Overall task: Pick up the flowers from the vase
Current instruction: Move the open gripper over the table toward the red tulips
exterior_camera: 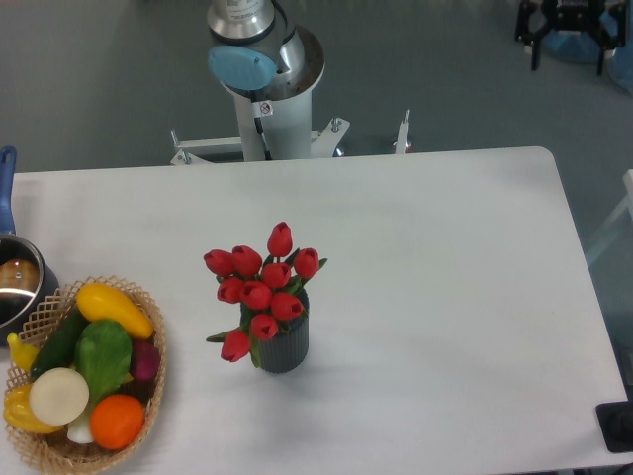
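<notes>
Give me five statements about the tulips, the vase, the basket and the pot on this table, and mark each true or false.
1. The flowers stand in the vase. True.
2. The vase lies tipped on its side. False: it stands upright on the table.
3. The basket of vegetables sits at the table's left front corner. True.
4. A gripper is closed around the tulip stems. False: no gripper shows near the flowers; only the arm's base is seen behind the table.
5. The pot stands to the right of the vase. False: it is at the left edge, beside the basket.
</notes>
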